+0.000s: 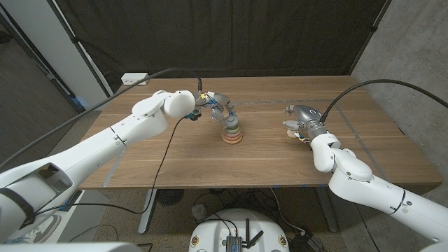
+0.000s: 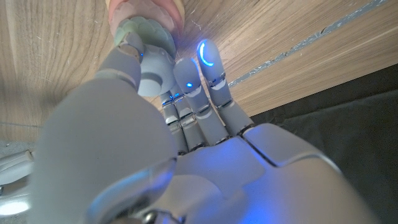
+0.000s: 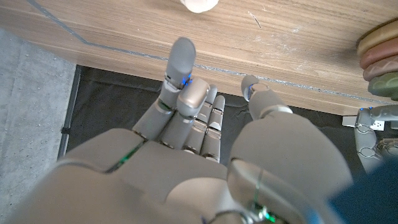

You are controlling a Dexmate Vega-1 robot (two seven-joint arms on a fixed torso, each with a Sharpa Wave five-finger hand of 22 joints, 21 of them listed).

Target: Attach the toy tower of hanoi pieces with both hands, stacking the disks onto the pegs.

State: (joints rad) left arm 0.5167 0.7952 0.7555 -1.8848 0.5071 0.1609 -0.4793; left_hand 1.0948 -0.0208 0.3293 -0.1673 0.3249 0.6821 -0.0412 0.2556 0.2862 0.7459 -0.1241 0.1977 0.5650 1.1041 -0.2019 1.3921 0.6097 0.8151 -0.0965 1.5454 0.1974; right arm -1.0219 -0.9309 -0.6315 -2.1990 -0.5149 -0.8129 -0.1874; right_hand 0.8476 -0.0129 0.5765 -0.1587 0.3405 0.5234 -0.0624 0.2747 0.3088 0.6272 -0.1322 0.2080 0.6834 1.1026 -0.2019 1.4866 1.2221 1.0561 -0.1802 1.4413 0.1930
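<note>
Reaching in from the counter's left, the left robot hand (image 1: 218, 106) sat right over the top of the disk stack (image 1: 232, 130), fingers curled down around its upper part. In the left wrist view the fingers (image 2: 186, 81) were closed in against a grey piece on top of a pale green disk (image 2: 146, 34) with a pinkish disk (image 2: 146, 9) past it; contact looked real, but whether it was a firm grip or just touching, can't tell. Blue lights glowed on the fingertips.

Stack stood upright near the middle of the wooden counter (image 1: 175, 157), widest orange-pink disk at the base, smaller greenish ones above. Peg itself hidden by the disks and hand.

Right robot hand (image 1: 302, 120) was well apart from the stack, out on the right half of the counter, low over the wood. Right wrist view showed its fingers (image 3: 180, 62) mostly curled in with one extended, nothing in them. Stack edge (image 3: 380, 59) showed at the side of that view, plus a small white object (image 3: 199, 5) on the counter, too cropped to identify.

White box (image 1: 134, 79) sat at the counter's far left corner; dark curtain (image 1: 231, 35) behind.
</note>
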